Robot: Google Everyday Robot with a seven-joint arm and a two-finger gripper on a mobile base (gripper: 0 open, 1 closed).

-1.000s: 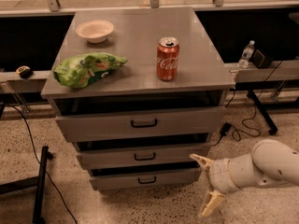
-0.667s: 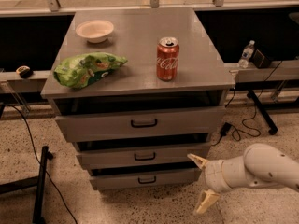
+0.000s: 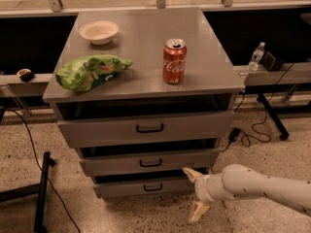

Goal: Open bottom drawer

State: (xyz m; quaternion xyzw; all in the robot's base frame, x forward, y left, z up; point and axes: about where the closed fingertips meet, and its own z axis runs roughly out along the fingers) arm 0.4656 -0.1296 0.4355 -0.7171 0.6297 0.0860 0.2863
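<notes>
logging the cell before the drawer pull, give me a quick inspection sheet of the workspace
surface: grey cabinet top, partly bare
job's things: bottom drawer, its black handle untouched
clutter: soda can upright, green chip bag, white bowl, all on the top
grippers: tool open, low by the bottom drawer's right end, apart from the handle
cables: black cable on the floor right of the cabinet; left cable beside a stand
surroundings: water bottle on the side ledge; speckled floor

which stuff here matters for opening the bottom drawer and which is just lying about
Job: bottom drawer; pincer, open, low beside its right end.
Lying about: red can, green bag, bowl on the cabinet top; water bottle off right.
</notes>
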